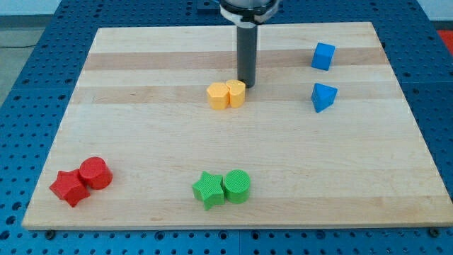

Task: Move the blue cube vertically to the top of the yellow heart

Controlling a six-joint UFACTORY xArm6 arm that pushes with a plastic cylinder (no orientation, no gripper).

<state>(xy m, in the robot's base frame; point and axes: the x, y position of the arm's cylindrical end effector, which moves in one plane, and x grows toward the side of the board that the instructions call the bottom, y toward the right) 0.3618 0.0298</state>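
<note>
The blue cube (323,56) sits near the view's top right of the wooden board. A blue triangular block (323,96) lies just below it. Two yellow blocks touch each other at the board's upper middle: one on the left (218,95), one on the right (236,93); I cannot tell which is the heart. My tip (246,86) stands right behind the right yellow block, touching or nearly touching its upper right edge. The blue cube is well to the right of my tip.
A red star (69,188) and red cylinder (95,173) sit at the bottom left. A green star (207,189) and green cylinder (236,186) sit at the bottom middle. The wooden board (141,127) lies on a blue perforated table.
</note>
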